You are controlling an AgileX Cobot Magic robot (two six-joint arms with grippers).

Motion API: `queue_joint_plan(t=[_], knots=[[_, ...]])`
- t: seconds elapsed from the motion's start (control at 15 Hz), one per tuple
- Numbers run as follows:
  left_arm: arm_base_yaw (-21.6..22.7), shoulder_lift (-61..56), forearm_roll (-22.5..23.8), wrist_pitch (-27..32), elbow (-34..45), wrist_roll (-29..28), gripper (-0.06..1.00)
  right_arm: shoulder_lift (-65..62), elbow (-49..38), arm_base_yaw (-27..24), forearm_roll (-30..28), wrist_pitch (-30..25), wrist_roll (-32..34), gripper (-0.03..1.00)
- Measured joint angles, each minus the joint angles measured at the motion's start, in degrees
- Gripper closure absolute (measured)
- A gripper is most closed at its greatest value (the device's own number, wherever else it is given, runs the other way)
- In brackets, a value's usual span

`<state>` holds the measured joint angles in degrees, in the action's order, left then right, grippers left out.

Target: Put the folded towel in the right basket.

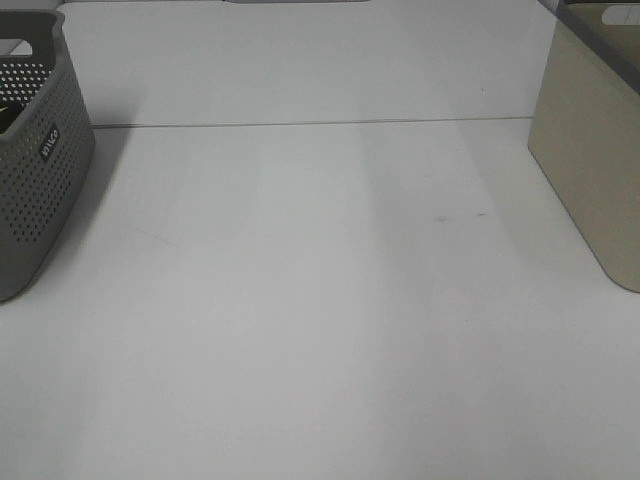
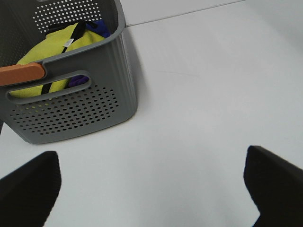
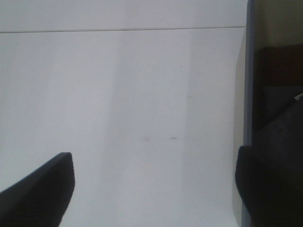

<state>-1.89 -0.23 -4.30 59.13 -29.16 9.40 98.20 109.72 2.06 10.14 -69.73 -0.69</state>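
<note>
The right basket [image 1: 590, 170] is beige with a grey rim and stands at the table's right edge. In the right wrist view its rim [image 3: 249, 71] shows, with dark folded cloth [image 3: 279, 123] bearing a small white tag inside; I cannot tell if this is the towel. No towel lies on the table. My right gripper [image 3: 154, 177] is open and empty over the table beside that basket. My left gripper [image 2: 151, 177] is open and empty over the table next to the left basket. Neither gripper shows in the exterior high view.
A grey perforated basket [image 1: 40, 170] stands at the left edge. In the left wrist view the grey basket [image 2: 80, 106] holds a yellow-green cloth [image 2: 52, 47] and a purple one [image 2: 79, 80], with an orange piece [image 2: 21, 74] at its rim. The white table [image 1: 320, 300] lies between the baskets.
</note>
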Motion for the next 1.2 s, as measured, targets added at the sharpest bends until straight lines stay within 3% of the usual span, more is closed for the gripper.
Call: queue_joint_plan(t=[0.13, 0.2, 0.33, 0.67, 0.87, 1.2], knots=[[0.0, 0.0, 0.0, 0.0, 0.0, 0.0, -0.04, -6.7, -6.47, 0.0, -1.83, 0.06, 0.69, 0.12], [0.0, 0.0, 0.0, 0.0, 0.0, 0.0, -0.04, -14.27, -15.53, 0.0, -4.01, 0.06, 0.97, 0.12], [0.0, 0.0, 0.0, 0.0, 0.0, 0.0, -0.04, -20.4, -23.32, 0.0, -5.33, 0.06, 1.03, 0.12], [0.0, 0.0, 0.0, 0.0, 0.0, 0.0, -0.04, -41.2, -52.08, 0.0, -7.39, 0.29, 1.95, 0.12], [0.0, 0.0, 0.0, 0.0, 0.0, 0.0, -0.04, -54.83, -68.01, 0.0, -7.68, 4.18, 1.95, 0.12], [0.0, 0.0, 0.0, 0.0, 0.0, 0.0, -0.04, -75.69, -80.1, 0.0, -8.14, 9.11, 1.95, 0.12]])
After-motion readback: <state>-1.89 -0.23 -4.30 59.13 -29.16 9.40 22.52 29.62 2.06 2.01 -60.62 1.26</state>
